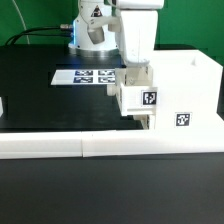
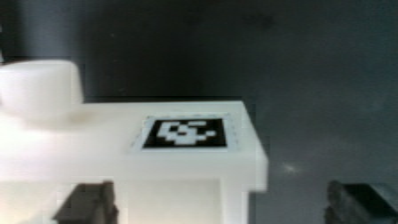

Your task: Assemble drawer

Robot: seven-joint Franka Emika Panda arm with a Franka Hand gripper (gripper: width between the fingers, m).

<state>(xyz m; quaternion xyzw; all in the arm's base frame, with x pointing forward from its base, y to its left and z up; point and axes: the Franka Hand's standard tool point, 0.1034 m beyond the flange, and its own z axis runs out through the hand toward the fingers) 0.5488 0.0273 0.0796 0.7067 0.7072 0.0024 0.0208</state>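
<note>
From the exterior view, the gripper (image 1: 134, 70) hangs over a small tray (image 1: 139, 103) set against the housing (image 1: 188, 95) at its nine o'clock, above the front white bar (image 1: 110, 147)

In the wrist view the tagged tray's side wall sits between the dark fingertips (image 2: 86, 203), jaws apart, so moving away looks right
</note>
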